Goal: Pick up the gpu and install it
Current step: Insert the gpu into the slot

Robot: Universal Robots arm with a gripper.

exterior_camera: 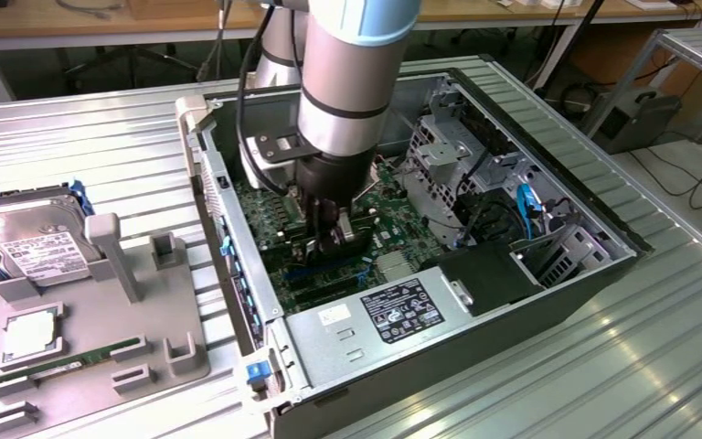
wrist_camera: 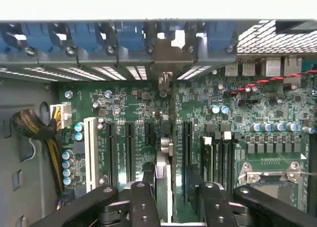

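the arm reaches down into the open case (exterior_camera: 534, 302), with the gripper (exterior_camera: 333, 240) low over the motherboard (exterior_camera: 382, 206). in the wrist view the gripper (wrist_camera: 166, 190) straddles the gpu (wrist_camera: 166, 152), which stands on edge in a slot near the middle of the motherboard (wrist_camera: 138, 105), running up to the rear bracket bay (wrist_camera: 171, 53) where its metal end seems to sit. the fingers (wrist_camera: 143, 187) look parted, one on each side of the card, with slim gaps showing, so i judge they are not clamped on it. the step in hand looks like the start of a removal: the card seems down in its slot and not yet gripped. whether it is fully seated i cannot tell, since the slot edge is hidden by the card. outside the case, on the exterior view's left, a hard drive (exterior_camera: 28, 242) and a memory stick (exterior_camera: 65, 364) lie on a grey tray (exterior_camera: 193, 361), well apart from the work. the next move calls for a grip and then a straight lift, so the fingers do not drag the card sideways or catch the parts just beside it.
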